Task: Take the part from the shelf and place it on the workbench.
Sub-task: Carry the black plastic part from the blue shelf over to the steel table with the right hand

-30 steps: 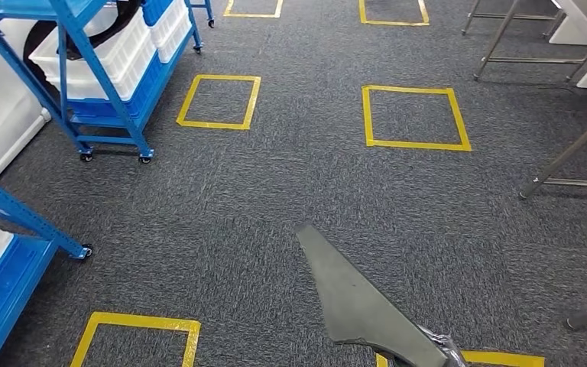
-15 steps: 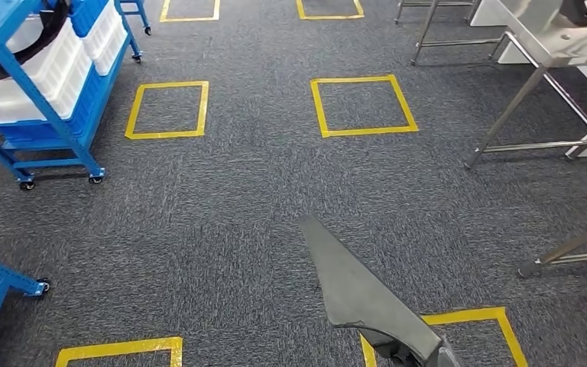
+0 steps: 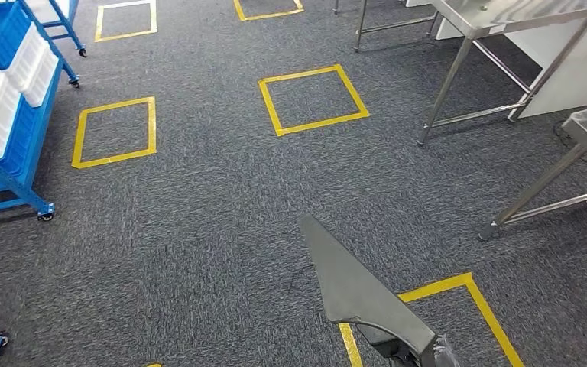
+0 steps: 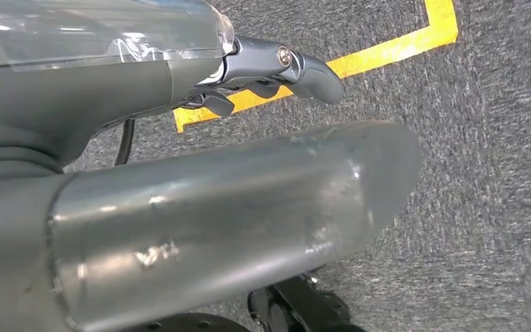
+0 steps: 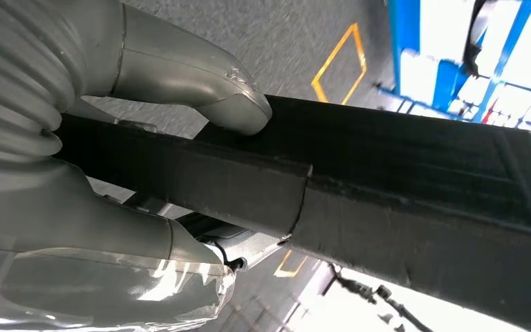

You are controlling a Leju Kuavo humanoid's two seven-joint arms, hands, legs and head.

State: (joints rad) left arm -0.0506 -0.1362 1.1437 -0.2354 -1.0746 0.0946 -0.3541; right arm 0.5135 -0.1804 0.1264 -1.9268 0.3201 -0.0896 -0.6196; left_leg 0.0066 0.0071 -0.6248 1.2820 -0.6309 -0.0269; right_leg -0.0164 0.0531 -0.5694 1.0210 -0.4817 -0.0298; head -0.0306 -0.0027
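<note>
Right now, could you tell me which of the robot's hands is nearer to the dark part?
Right. The right hand grips the dark part, thumb pressed on it; the left hand hangs over the carpet, holding nothing.

Grey carpet (image 3: 199,229): yellow tape squares (image 3: 313,99), prob. stuck flat.

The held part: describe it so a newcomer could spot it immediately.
On the grey carpet marked with yellow tape squares, look bottom centre in the head view. The dark grey part tapers to a point, gripped by the right hand; nothing else floats above the floor.
</note>
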